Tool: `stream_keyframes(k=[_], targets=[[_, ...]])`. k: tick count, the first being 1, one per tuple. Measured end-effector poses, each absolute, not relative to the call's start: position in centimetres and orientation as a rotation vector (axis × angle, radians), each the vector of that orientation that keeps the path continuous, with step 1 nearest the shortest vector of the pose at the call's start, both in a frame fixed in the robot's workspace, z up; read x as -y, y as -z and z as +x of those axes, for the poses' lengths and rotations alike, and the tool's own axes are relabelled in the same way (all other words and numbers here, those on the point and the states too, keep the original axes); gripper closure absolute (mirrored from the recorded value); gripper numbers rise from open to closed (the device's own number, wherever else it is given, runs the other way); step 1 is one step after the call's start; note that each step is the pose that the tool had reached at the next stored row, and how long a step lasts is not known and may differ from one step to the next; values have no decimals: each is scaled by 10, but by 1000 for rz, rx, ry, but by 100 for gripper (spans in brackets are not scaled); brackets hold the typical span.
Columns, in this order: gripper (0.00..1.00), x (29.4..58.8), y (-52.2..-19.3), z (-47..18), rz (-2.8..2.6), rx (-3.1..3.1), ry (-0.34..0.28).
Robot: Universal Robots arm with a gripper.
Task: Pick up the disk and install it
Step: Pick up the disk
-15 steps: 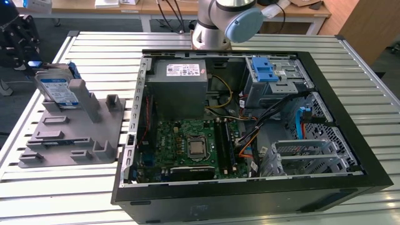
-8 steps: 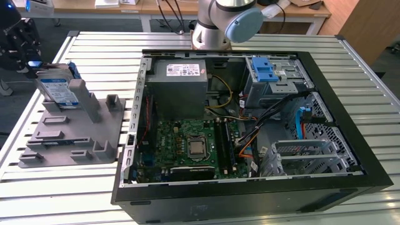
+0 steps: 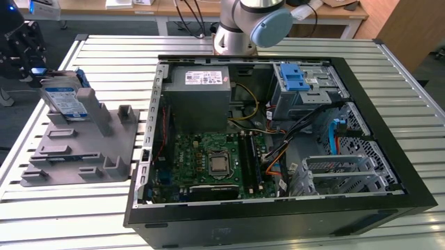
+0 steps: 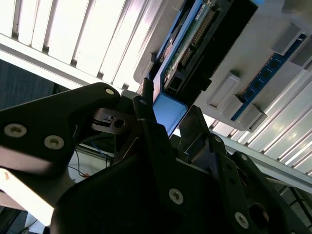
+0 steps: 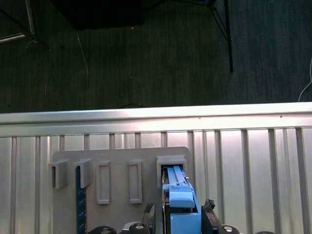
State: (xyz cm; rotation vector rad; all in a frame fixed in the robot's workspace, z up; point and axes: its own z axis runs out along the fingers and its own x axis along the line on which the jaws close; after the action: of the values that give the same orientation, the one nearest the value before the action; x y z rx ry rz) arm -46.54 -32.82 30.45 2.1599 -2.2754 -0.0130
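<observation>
The disk (image 3: pixel 64 99) stands on edge in a slot of the grey holder (image 3: pixel 76 151), on the slatted table at the exterior view's left. Its silver face with a white-and-blue label and its blue side rail show there. My black gripper (image 3: pixel 35 70) is at the disk's upper far end. In both wrist views the fingers (image 5: pixel 148 210) stand on either side of the disk's blue end (image 5: pixel 181 207), close to it, with narrow gaps. The gripper (image 4: pixel 168 112) looks open around that blue end (image 4: pixel 168 108).
An open computer case (image 3: pixel 368 104) lies in the middle of the table, holding a grey power-supply box (image 3: pixel 201 86), a motherboard (image 3: pixel 215 161) and a metal drive cage with a blue latch (image 3: pixel 295 78). The arm's base (image 3: pixel 243 26) stands behind the case. The table edge (image 5: pixel 146 117) lies beyond the holder.
</observation>
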Motion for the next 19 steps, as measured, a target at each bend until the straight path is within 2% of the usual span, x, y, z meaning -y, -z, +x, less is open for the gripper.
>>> stream_keyframes(k=[19], targets=[[51, 328, -302, -465, 2160, 2275, 13]])
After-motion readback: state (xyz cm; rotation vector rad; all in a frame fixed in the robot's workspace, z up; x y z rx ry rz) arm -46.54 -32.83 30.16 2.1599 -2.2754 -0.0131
